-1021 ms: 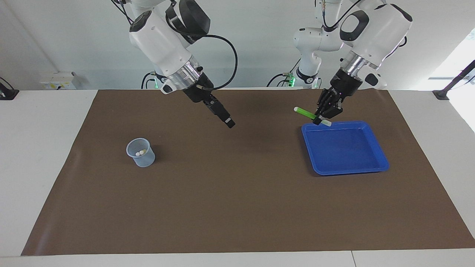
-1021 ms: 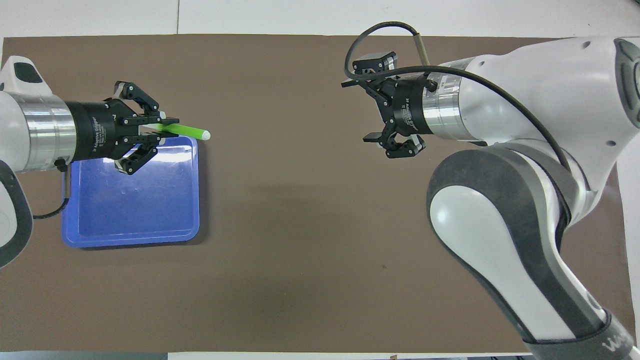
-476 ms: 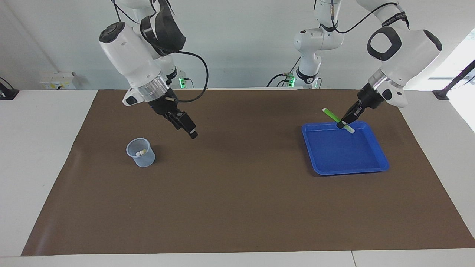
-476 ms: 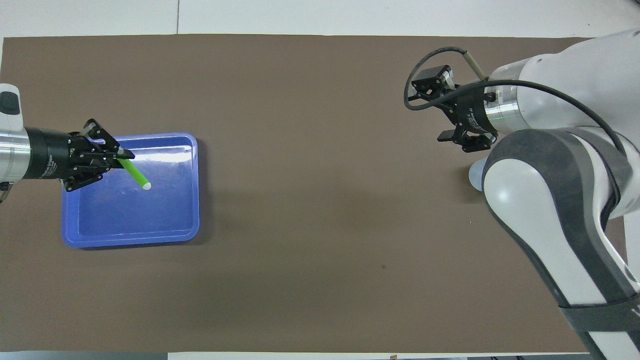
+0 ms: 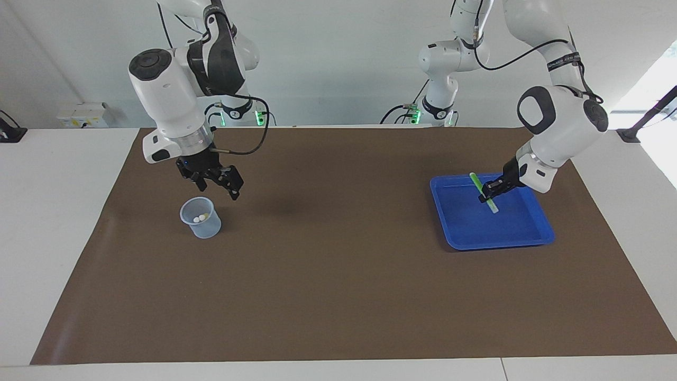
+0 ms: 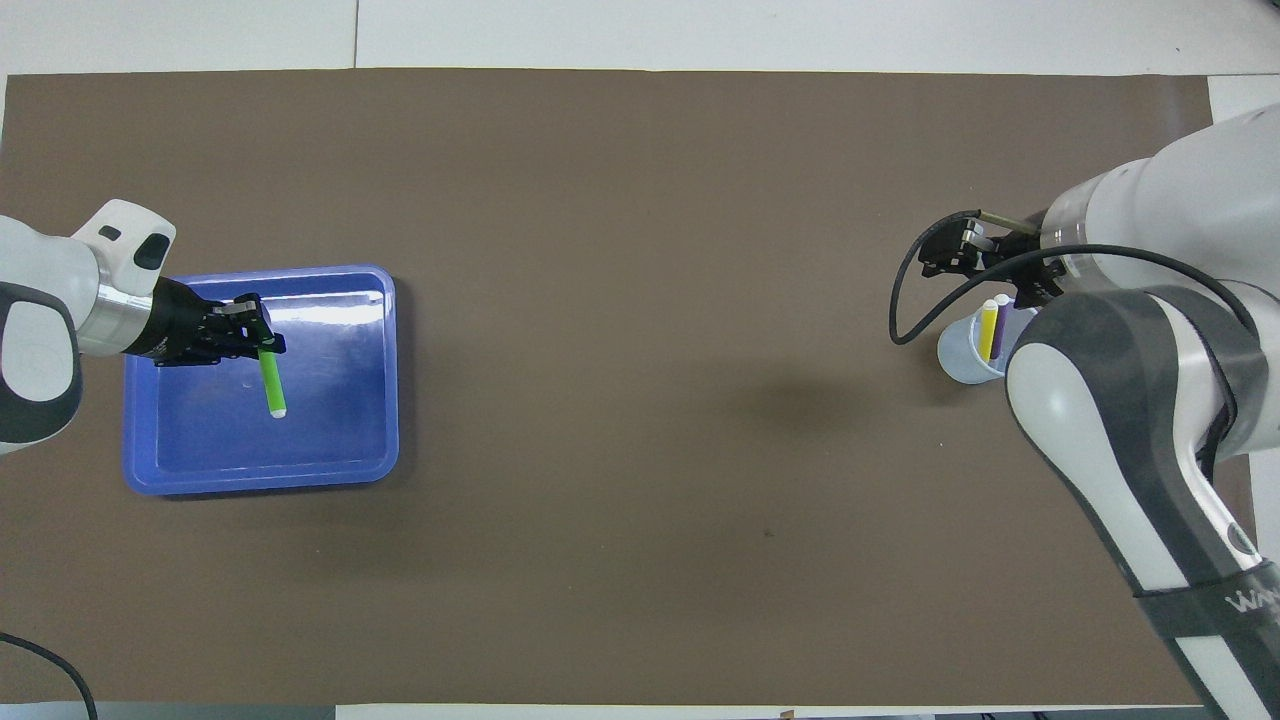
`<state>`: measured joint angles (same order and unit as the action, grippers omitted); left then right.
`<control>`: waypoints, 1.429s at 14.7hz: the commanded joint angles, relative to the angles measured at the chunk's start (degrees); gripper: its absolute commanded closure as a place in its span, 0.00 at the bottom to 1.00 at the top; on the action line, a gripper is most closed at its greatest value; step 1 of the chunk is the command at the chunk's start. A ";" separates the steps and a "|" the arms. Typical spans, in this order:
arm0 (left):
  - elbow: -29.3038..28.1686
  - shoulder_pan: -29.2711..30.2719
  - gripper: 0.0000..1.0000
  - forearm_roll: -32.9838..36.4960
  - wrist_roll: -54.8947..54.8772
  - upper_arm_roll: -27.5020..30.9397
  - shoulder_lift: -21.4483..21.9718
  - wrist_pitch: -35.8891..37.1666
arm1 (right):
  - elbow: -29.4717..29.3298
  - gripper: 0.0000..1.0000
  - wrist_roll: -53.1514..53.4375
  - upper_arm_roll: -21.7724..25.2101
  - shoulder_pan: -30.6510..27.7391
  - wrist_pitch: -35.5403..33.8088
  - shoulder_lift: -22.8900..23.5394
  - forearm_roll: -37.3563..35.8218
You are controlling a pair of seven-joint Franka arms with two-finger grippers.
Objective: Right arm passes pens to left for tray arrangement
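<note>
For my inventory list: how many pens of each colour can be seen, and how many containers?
Green pen: 1
Yellow pen: 1
Purple pen: 1
Blue tray: 1
Translucent cup: 1
Total: 5

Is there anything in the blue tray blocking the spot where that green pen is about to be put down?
Nothing visible. The left gripper holds the green pen tilted over the blue tray, whose floor is bare. The yellow and purple pens stand in the cup, under the open right gripper.
</note>
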<state>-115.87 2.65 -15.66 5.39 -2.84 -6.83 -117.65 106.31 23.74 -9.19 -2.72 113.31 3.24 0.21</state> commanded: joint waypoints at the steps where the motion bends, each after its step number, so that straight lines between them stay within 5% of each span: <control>1: 0.73 -1.85 1.00 3.34 -2.40 -0.24 -3.88 -3.72 | 2.50 0.00 -5.64 0.67 -0.71 0.16 -0.69 -3.72; 8: 1.78 -2.65 1.00 6.16 -5.92 -0.32 -8.20 -6.28 | 1.36 0.06 8.75 0.49 -0.18 0.16 4.93 -17.07; 15: 1.35 -2.56 1.00 6.08 -5.92 -0.32 -8.20 -6.28 | -6.70 0.11 23.34 0.23 1.13 -3.86 12.92 -19.37; 16: 1.26 -2.56 0.71 6.08 -5.92 -0.32 -8.20 -6.45 | -9.60 0.08 27.28 0.14 2.27 -6.49 15.11 -19.64; 17: 1.26 -2.56 0.20 6.08 -5.83 -0.32 -8.20 -6.45 | -12.24 0.06 30.98 0.05 3.67 -9.22 16.87 -19.64; 18: 1.26 -2.56 0.00 6.08 -5.66 -0.24 -8.20 -6.45 | -13.05 0.06 32.93 0.05 4.38 -10.55 17.50 -19.99; 21: 1.08 -2.47 0.00 6.07 -5.39 -0.32 -8.11 -6.45 | -12.35 0.06 34.00 -0.03 4.83 -14.33 17.24 -24.29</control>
<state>-115.07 0.33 -10.42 0.03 -3.45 -14.45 -123.68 95.47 56.41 -8.72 2.59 102.12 19.69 -21.33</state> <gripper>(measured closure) 0.326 0.066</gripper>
